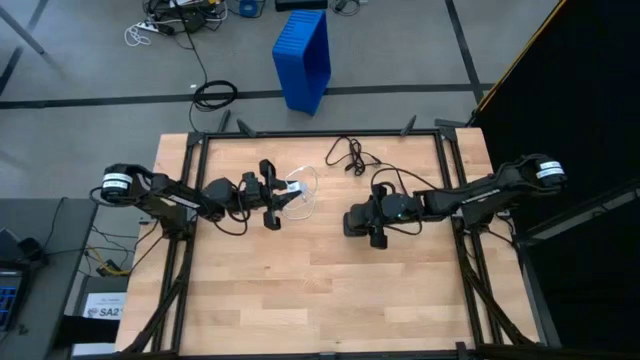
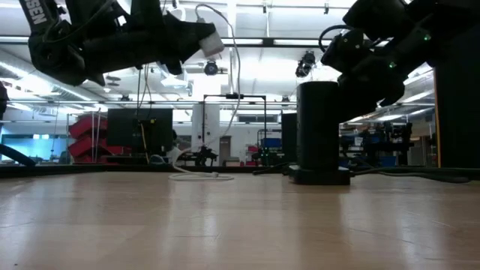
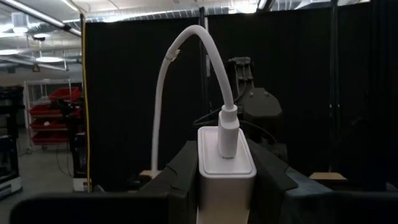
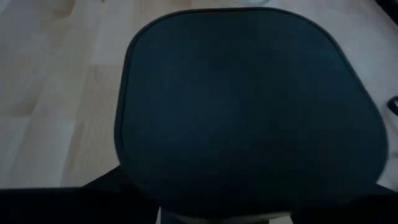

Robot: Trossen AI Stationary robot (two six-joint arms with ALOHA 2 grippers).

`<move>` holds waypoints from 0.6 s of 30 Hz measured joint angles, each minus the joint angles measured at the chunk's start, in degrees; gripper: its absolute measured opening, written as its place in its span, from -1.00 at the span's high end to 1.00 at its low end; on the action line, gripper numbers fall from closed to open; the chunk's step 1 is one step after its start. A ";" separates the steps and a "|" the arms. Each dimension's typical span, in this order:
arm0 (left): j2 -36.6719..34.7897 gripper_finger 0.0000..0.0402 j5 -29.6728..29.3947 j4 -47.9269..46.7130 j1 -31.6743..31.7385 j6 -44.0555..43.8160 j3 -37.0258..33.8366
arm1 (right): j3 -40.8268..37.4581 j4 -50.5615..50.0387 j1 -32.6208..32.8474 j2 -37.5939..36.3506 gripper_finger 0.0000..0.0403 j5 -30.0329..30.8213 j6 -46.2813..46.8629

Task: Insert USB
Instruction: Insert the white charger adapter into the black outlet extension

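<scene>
The USB is a thin white cable point(image 1: 308, 190) with a white plug body point(image 3: 226, 163). My left gripper point(image 1: 280, 192) holds the plug up over the table's middle left, shut on it. In the low view the plug point(image 2: 212, 41) is raised and the cable's loose part point(image 2: 196, 176) lies on the wood. A black adapter box point(image 2: 319, 127) stands upright right of centre. Its rounded-square top point(image 4: 249, 99) fills the right wrist view. My right gripper point(image 1: 362, 220) is at this box, closed on it. My left gripper pinches the plug body's two sides point(image 3: 205, 177) between its two fingers point(image 3: 177, 171), coming about level from the table's left. The plug is upright and clear of the table. The cable leaves its top point(image 3: 227, 134), arcs up and drops slack to the table. My right gripper comes at the black box slanting down from the table's right, its fingers point(image 4: 102, 180) at the box's two sides below the top. The box itself hides the place of contact. The box stands upright, its foot point(image 2: 319, 178) at table level.
A thin black cord point(image 1: 350, 155) lies coiled near the table's far edge. A black frame point(image 1: 320, 133) rims the table. A blue crate point(image 1: 303, 55) stands on the floor beyond. The near half of the wood point(image 1: 320, 290) is free room.
</scene>
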 joint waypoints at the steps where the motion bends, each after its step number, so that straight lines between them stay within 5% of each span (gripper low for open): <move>1: 0.04 0.63 -0.06 -0.05 0.02 -0.01 0.00 | 0.00 -0.01 -0.01 -0.22 -0.14 0.01 -0.30; 9: 0.07 0.63 -0.05 -0.48 0.02 0.34 0.04 | 0.54 -1.00 -0.16 -6.20 -0.91 1.93 -1.51; 18: 0.10 0.63 0.54 0.18 -0.02 0.12 0.04 | 0.50 3.68 -0.28 -13.45 -0.56 0.33 -3.19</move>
